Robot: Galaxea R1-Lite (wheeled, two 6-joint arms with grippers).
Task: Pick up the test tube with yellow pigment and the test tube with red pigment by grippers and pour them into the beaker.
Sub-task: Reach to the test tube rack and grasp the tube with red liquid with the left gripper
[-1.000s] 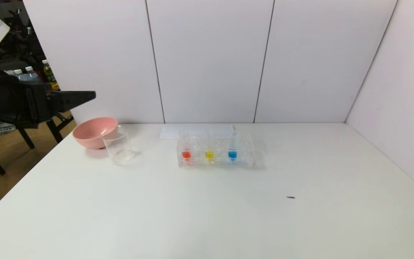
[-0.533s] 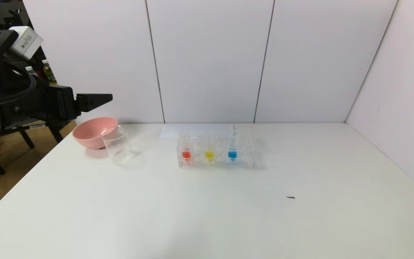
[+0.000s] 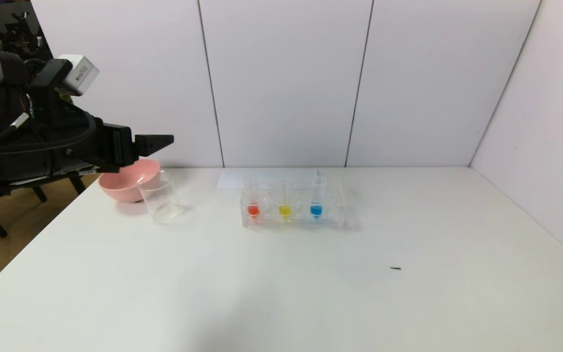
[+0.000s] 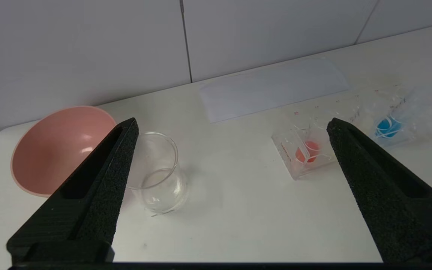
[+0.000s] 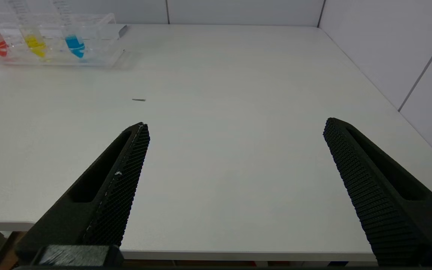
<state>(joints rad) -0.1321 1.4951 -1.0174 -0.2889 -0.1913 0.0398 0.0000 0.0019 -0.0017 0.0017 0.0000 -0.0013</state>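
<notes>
Upright in clear tube rack [image 3: 293,205] mid-tabletop [image 3: 281,283]: test tube with red pigment [image 3: 253,208] at its left end, test tube with yellow pigment [image 3: 285,209] next, blue-liquid tube [image 3: 316,208] third, three tubes in all. One beaker [image 3: 160,198] touching or just beside one pink bowl [image 3: 127,179], left of rack. Left hand [image 3: 157,142] open and empty, raised above bowl, tubes to its right and lower, nearer than right hand [image 5: 234,150], also open, low by near tabletop edge.

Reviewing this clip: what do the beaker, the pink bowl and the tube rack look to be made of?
Beaker: clear and glossy, glass or hard plastic; the table shows through it. Pink bowl: opaque with a soft sheen and highlights inside, likely plastic or melamine. Tube rack: clear flat-walled panels with bright edges, probably acrylic.
</notes>
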